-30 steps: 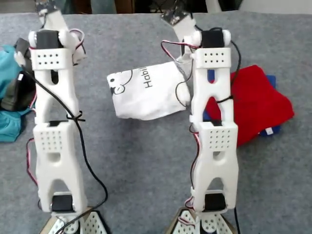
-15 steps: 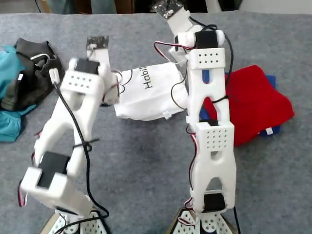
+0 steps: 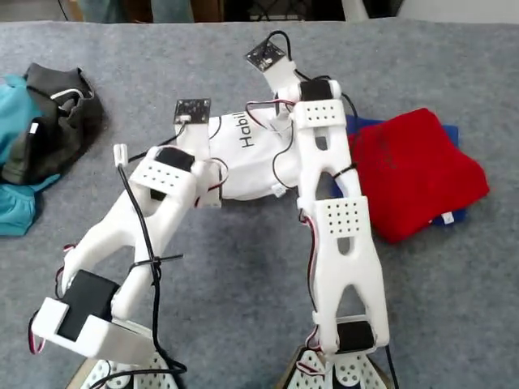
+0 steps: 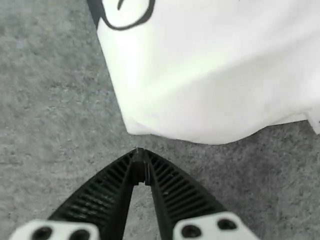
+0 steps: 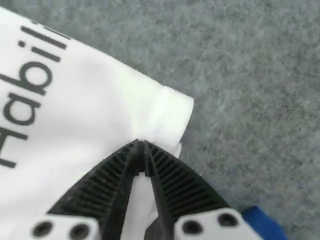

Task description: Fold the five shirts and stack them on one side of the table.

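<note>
Gray felt table (image 3: 243,267) — left gripper (image 4: 139,152) closed beside white shirt (image 4: 210,65), right gripper (image 5: 140,145) closed over its corner

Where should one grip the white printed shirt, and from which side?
Probably the folded corner of the white printed shirt, on the side toward the red folded shirt. It sticks out as a layered flap on the grey felt table, so jaws coming from that side could pinch it.

Grey carpet-like table surface (image 3: 235,267), soft even light, dark strip of room (image 3: 211,8) past far edge
</note>
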Action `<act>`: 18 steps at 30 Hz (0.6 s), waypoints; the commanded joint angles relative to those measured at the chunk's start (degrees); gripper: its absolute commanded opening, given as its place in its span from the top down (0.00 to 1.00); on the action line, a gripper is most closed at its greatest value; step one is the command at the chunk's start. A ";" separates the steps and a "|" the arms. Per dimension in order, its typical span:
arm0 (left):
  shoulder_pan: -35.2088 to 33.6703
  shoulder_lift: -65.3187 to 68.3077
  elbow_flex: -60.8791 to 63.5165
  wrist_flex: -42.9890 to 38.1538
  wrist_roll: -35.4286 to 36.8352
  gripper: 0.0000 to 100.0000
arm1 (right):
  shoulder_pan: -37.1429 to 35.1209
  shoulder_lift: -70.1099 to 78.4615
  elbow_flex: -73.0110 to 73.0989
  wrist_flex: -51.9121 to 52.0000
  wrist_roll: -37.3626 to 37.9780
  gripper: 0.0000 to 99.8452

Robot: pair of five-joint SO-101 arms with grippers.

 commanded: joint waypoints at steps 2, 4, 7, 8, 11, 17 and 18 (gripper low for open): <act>0.31 -2.20 1.36 -0.88 0.53 0.97 | 0.88 2.51 -6.99 1.05 -0.26 0.98; 0.31 -2.11 1.98 -1.14 0.44 0.97 | 0.88 3.65 -9.27 2.64 -0.26 0.98; -0.31 -2.90 2.51 -1.23 -1.67 0.97 | 0.97 4.53 -13.67 6.42 -0.26 0.98; -0.92 -3.78 1.27 0.44 -2.02 0.97 | 0.97 4.70 -15.52 7.65 -0.26 0.98; -4.26 -8.97 -4.44 5.19 -2.29 0.97 | 0.88 4.79 -20.70 10.37 -0.26 0.98; -5.67 -7.91 -7.08 -5.27 -2.37 0.97 | -0.09 4.35 -20.70 10.73 -0.26 0.98; -4.79 -5.89 -7.34 -4.31 -2.37 0.97 | -0.26 4.44 -20.70 10.81 -0.26 0.98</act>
